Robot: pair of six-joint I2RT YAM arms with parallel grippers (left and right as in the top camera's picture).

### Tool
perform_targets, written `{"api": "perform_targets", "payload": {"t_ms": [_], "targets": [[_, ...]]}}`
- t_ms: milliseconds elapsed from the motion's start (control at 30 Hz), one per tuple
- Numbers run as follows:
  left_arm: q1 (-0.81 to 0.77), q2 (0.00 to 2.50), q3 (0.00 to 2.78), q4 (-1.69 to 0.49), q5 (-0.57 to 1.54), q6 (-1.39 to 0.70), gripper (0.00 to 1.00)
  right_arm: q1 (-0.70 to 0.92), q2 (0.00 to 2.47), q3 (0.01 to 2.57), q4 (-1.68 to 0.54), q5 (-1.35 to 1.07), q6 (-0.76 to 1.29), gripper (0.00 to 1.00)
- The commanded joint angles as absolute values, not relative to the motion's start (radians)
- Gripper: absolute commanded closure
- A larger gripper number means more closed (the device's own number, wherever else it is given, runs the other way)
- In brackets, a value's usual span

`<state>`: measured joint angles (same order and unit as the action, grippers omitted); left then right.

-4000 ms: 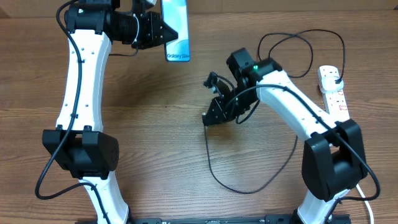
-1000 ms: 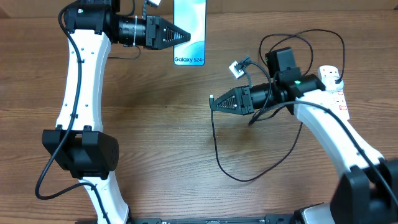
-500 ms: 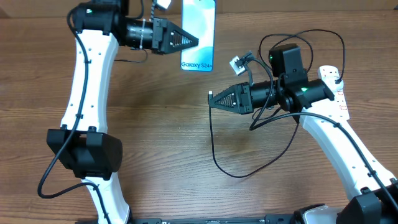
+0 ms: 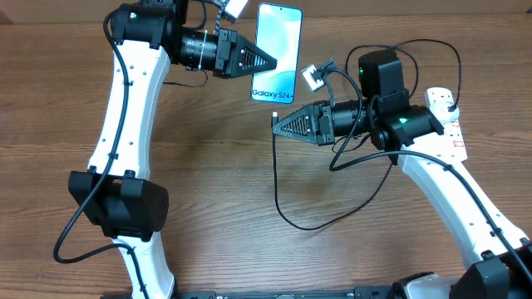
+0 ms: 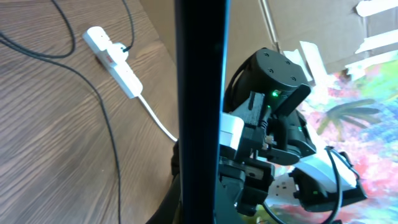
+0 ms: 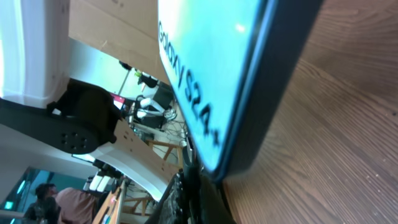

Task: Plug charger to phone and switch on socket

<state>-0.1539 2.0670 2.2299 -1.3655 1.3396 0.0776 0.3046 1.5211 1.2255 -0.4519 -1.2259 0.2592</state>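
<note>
phone (image 4: 278, 46) shifted toward charger (image 4: 275, 174) | left pincer (image 4: 269, 61) clamps phone | right pincer (image 4: 278, 126) clamps charger

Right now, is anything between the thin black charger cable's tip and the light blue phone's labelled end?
Nothing visible. The right gripper holds the thin black charger cable close to the light blue phone in the left gripper; the gap between is bare.

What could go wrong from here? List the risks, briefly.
1. The left end effector grips the phone by one edge in mid-air; a push from the charger could twist it.
2. The right end effector pinches the charger's tip just below the phone's end; slight misalignment may jam it.
3. The charger's slack loops by the right arm and may snag.
</note>
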Motion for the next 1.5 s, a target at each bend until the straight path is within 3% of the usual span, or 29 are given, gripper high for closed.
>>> {"api": "perform_targets", "payload": {"t_ms": [0,600,1467], "targets": [[-0.153,2.059,2.239,-1.365,1.441,0.09,0.96,0.308,1.494,1.259,-0.409,-1.244,0.323,0.96],[-0.153,2.059,2.239,-1.357,1.467,0.11,0.96,0.308,1.494,1.259,-0.275,-1.297,0.402,0.96],[-0.153,2.059,2.239,-1.358,1.454,0.112,0.96,0.305,1.494,1.259,-0.288,-1.27,0.401,0.96]]}}
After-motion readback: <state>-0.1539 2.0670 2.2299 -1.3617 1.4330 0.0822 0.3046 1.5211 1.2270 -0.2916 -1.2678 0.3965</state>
